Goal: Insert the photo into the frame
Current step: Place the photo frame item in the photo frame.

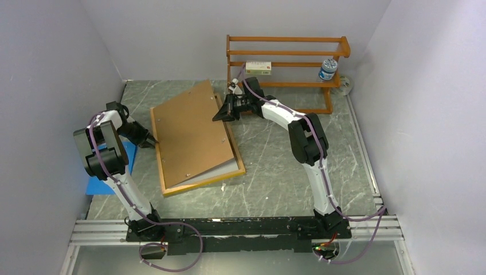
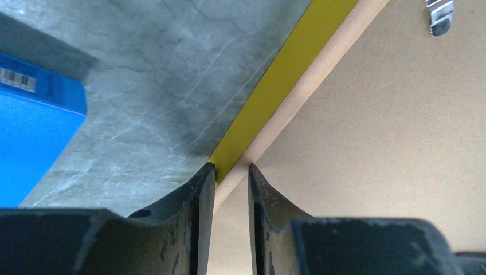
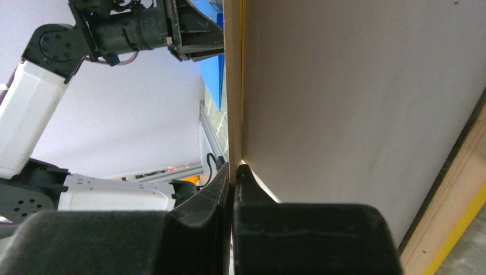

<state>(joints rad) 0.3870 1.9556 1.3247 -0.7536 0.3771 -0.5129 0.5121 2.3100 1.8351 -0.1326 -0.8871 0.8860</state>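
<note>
— While the board [image 1: 192, 134] is being held tilted over the frame [image 1: 198, 184], which step is being worked?

— The closing-up, it is being judged. The frame is lying face down on the counter [image 1: 275, 166], wood back up. A pale sheet, being taken for the photo [image 1: 224, 168] with its white back up, is showing inside the frame along the near rim, under the board.

— How are the grippers being used?

— The right gripper [image 1: 220, 114] is being pressed closed on the board's far right edge, and that side is being carried above the frame. The board is sitting skewed, with its far corner overhanging the frame's far rim. The left gripper [image 1: 153, 142] is being set narrow astride the frame's left rim, one finger on each side, and the rim appears to be being pinched.

— What is being called for next?

— The board is needing to be turned square with the frame and lowered flat into the recess, without the photo being dragged. Meanwhile the frame is needing to be steadied from the left. Whether the photo is lying square cannot be told, since most of it is being hidden by the board.
</note>
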